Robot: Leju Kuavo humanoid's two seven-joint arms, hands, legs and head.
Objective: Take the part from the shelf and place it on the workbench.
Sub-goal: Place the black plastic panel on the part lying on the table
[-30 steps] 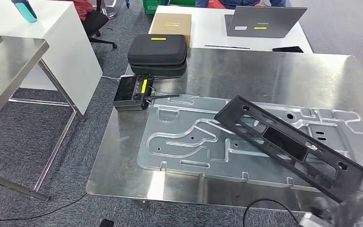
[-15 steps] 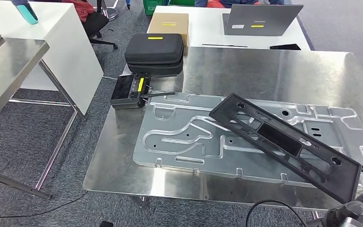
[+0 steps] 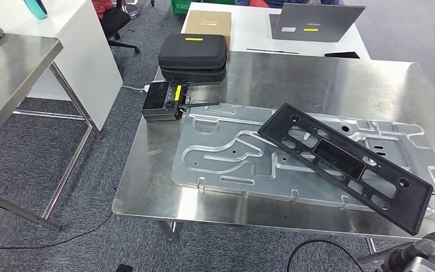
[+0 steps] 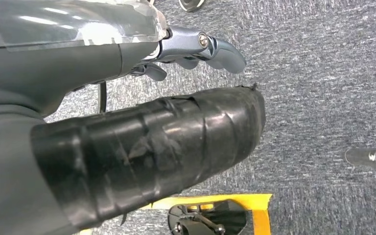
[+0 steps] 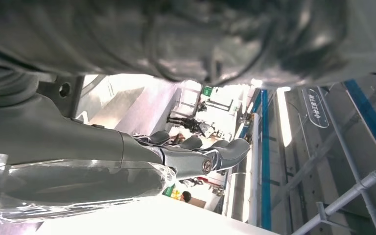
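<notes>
A long black plastic part (image 3: 345, 164) with several cut-outs lies slantwise on the steel workbench (image 3: 317, 85), resting across a large stamped metal plate (image 3: 226, 158). Its near end reaches the bench's front right corner. My right hand (image 3: 430, 252) hangs just below and in front of that corner, apart from the part. In the right wrist view that hand (image 5: 196, 156) has its fingers stretched out with nothing in them. My left hand (image 4: 191, 49) hangs over grey carpet, fingers loosely extended and holding nothing.
A black zip case (image 3: 193, 56) and a black controller (image 3: 163, 102) sit at the bench's far left. Behind are a cardboard box (image 3: 207, 25) and a laptop (image 3: 317, 22). Another steel table (image 3: 5, 73) stands to the left. A black cable (image 3: 311, 249) loops under the bench's front edge.
My right hand has hardly moved and hangs apart from the part's near end, below the bench corner. The part stays lying on the plate. The camera has shifted a little.
</notes>
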